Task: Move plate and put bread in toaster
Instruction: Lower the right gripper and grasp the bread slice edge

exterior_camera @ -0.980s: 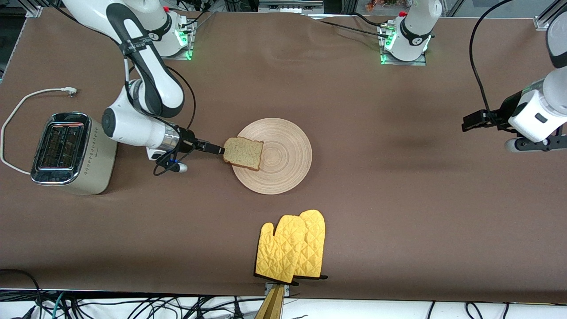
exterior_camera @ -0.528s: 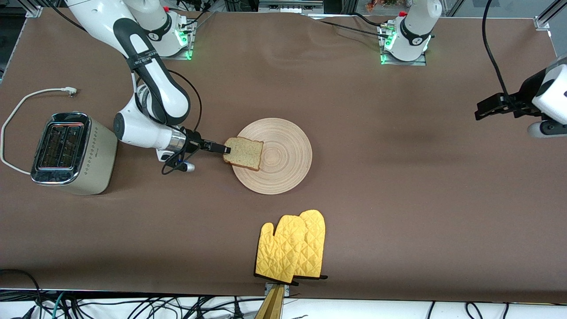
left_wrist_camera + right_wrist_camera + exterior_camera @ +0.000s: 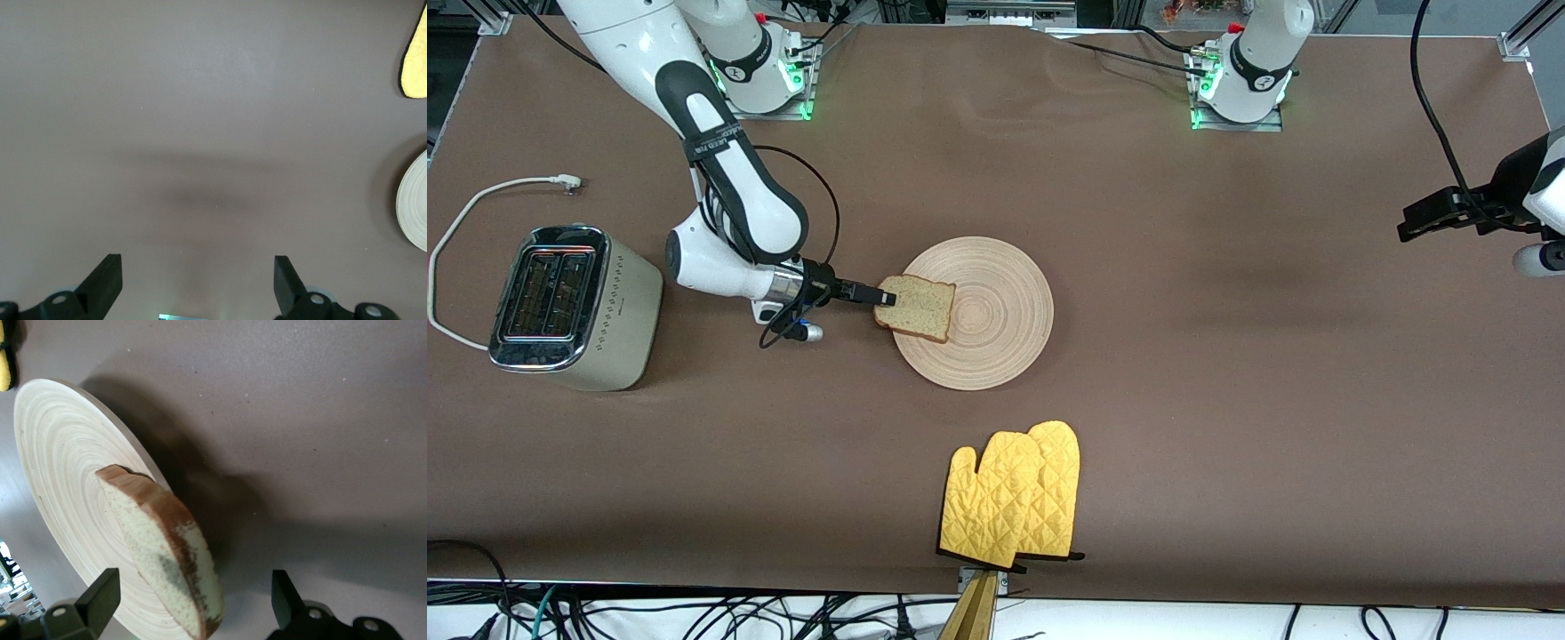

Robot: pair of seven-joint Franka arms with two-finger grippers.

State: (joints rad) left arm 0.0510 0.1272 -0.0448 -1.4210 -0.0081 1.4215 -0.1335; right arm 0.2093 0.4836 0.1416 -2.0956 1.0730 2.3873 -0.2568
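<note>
Front view: right gripper (image 3: 882, 297) reaching the bread (image 3: 915, 308) on the plate (image 3: 996, 311).
Its fingers are standing wide apart, straddling the slice's edge (toaster (image 3: 569, 307) toward the right arm's end); left gripper (image 3: 198, 283) is hovering open over bare desk (image 3: 1227, 356).

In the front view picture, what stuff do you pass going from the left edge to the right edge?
White power cord → toaster → right tool → plate → left tool. The bread and the yellow oven mitts overlap the plate's span, so they are left out.
</note>
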